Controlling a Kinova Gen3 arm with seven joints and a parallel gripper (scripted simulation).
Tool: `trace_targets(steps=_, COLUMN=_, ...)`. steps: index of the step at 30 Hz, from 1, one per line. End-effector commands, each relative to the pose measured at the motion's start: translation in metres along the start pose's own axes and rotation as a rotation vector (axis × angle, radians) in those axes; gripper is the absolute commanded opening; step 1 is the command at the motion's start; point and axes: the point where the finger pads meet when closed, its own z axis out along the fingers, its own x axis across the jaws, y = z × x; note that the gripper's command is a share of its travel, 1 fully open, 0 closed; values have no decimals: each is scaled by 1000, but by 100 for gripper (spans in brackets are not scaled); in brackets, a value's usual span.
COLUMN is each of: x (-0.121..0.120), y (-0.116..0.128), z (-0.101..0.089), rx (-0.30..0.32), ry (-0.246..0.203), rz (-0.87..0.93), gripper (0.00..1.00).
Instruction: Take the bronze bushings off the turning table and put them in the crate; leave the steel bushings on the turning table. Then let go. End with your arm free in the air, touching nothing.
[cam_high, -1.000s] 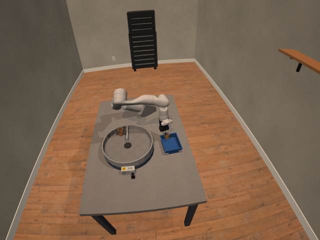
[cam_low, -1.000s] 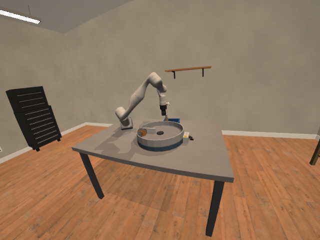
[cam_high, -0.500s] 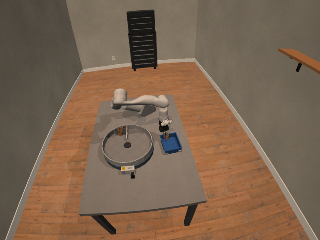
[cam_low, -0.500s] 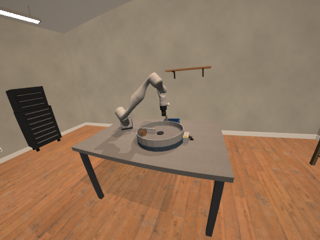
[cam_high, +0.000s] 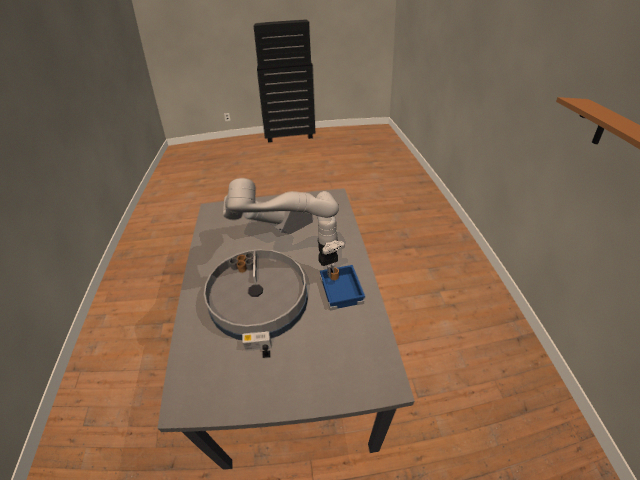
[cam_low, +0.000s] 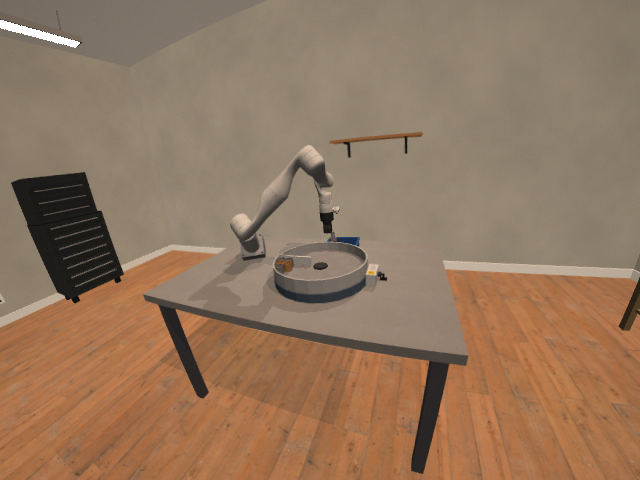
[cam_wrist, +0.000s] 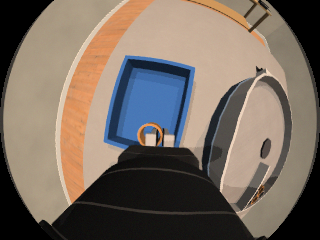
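Note:
My gripper (cam_high: 332, 267) is shut on the wall of a bronze bushing (cam_high: 334, 273) and holds it upright just over the near-arm corner of the blue crate (cam_high: 342, 285). In the wrist view the bushing (cam_wrist: 148, 135) shows as an orange ring at my fingertips, over the crate's (cam_wrist: 151, 102) edge. The round turning table (cam_high: 255, 293) with a grey rim stands to the crate's left. Several bushings (cam_high: 242, 262), bronze and steel, stand together at its far side beside a white divider bar (cam_high: 255, 267). They also show in the exterior view (cam_low: 285, 264).
A black hub (cam_high: 255, 290) marks the turning table's middle. A small control box with a yellow label (cam_high: 255, 336) sits at its front edge. A black cabinet (cam_high: 284, 80) stands at the back wall, and a wooden shelf (cam_high: 599, 119) hangs on the right wall.

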Motion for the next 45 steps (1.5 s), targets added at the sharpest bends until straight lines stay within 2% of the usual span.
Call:
trace_targets(steps=1, x=0, y=1, z=5, rx=-2, ry=2, rz=-1, gripper=0)
trace_targets(steps=13, x=0, y=1, z=5, rx=-2, ry=2, rz=-1, gripper=0)
trace_targets(steps=18, x=0, y=1, z=13, rx=-2, ry=2, rz=-1, gripper=0)
trace_targets(steps=45, x=0, y=1, z=22, rx=-2, ry=2, rz=-1, gripper=0)
